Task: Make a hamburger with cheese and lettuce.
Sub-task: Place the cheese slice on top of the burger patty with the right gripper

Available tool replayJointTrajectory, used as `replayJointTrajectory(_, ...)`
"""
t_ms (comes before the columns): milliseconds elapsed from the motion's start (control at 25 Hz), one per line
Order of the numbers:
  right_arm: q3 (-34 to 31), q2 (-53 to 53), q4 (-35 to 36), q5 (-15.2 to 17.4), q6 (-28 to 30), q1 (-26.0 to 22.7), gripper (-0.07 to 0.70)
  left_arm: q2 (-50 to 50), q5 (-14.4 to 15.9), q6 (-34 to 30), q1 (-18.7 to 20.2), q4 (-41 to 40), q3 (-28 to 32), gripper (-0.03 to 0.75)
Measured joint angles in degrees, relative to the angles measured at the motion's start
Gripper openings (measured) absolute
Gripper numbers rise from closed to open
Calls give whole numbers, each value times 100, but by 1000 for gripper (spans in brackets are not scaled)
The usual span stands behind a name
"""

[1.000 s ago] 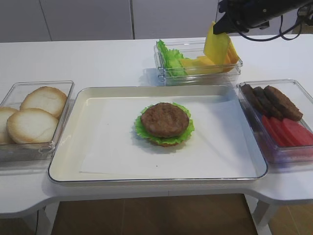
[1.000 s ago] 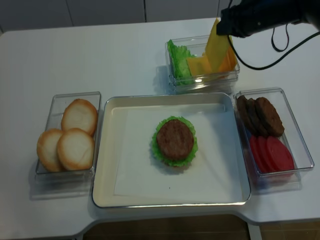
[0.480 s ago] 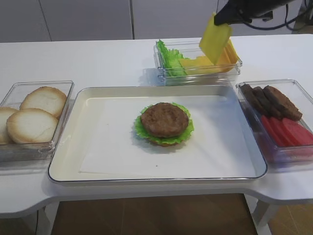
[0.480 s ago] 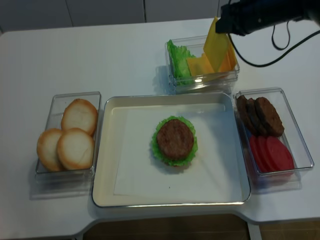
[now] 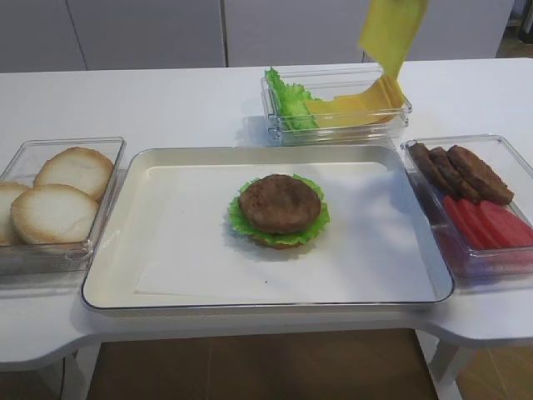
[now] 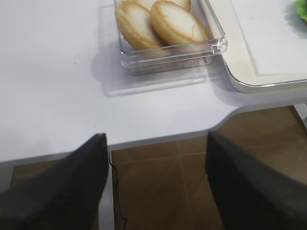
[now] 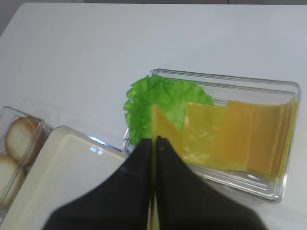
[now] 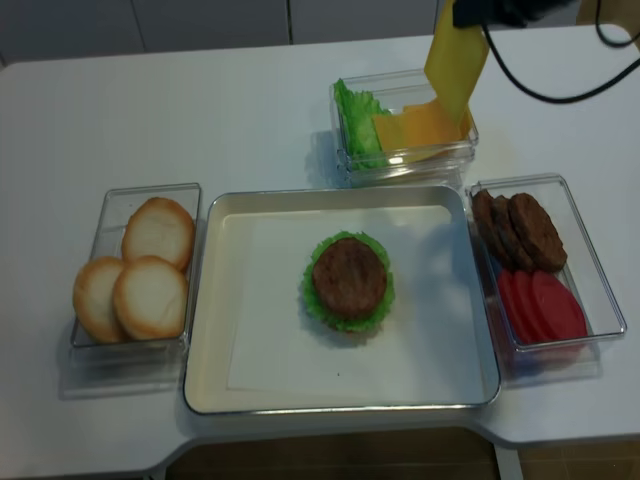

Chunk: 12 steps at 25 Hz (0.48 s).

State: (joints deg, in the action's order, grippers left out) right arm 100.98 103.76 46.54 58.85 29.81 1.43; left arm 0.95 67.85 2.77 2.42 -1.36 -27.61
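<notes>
The hamburger (image 5: 279, 208) sits in the middle of the tray, a brown patty on frilly green lettuce (image 5: 240, 222) over a thin bun base. My right gripper (image 8: 464, 16) is high above the back container, shut on the top edge of the yellow cheese (image 8: 455, 62). The slice hangs down freely, its lower corner above the container. In the right wrist view the shut gripper (image 7: 154, 139) pinches the cheese (image 7: 163, 125) edge-on. My left gripper (image 6: 156, 136) is open and holds nothing, out past the table's front edge near the bun box (image 6: 168, 45).
The white-lined tray (image 5: 166, 275) fills the table's centre. A clear box of bun halves (image 5: 50, 200) stands to its left. A box of dark patties and red slices (image 5: 475, 196) stands on the right. The back container (image 5: 333, 125) holds green leaves and more yellow slices.
My right gripper has risen with the cheese slice, lifting it out of the back container until it hangs above it. The hamburger and the left gripper have not moved.
</notes>
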Motion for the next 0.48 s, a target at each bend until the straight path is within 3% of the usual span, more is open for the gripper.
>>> replayJointTrajectory(200, -361, -582, -49, 138, -95, 0, 4, 0, 0, 0, 0, 0, 0, 467)
replayJointTrajectory(480, -1684, -1659, -91, 138, -120, 0, 4, 0, 0, 0, 0, 0, 0, 467)
